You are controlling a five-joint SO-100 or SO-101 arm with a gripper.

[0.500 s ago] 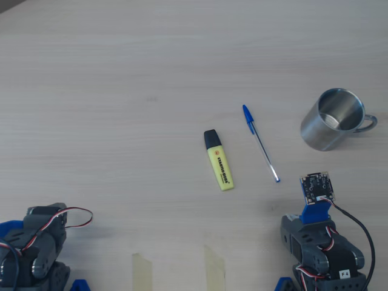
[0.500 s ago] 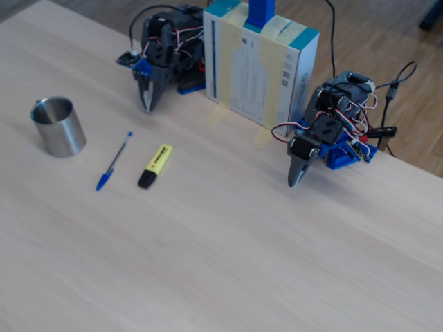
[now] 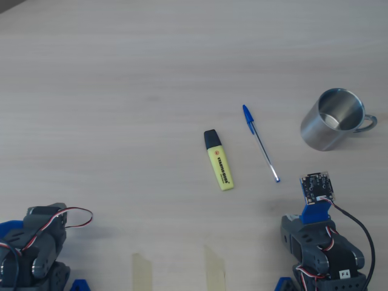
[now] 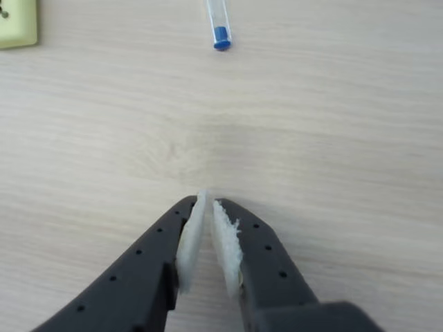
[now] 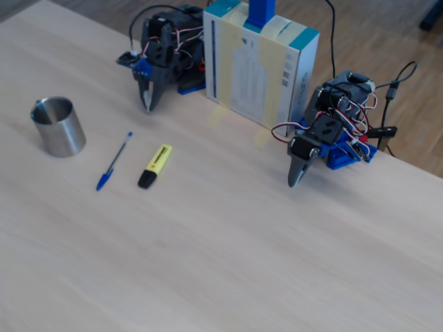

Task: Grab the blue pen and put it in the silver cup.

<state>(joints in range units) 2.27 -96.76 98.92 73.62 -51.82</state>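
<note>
The overhead view looks straight down on the table (image 3: 121, 73) from well above, with the arm's base at the bottom right edge and the gripper hidden under the arm's wrist. The wrist view rides just behind the gripper (image 4: 208, 199), close to the tabletop, looking forward and down past its nearly closed fingertips; ahead of them it catches only the tail end of the blue pen (image 4: 218, 24) and a corner of the yellow highlighter (image 4: 17, 24). The fixed view stands across the table, high and angled down, facing the gripper (image 5: 147, 104) head-on. Overhead and fixed views share the silver cup (image 3: 330, 124), pen and highlighter.
</note>
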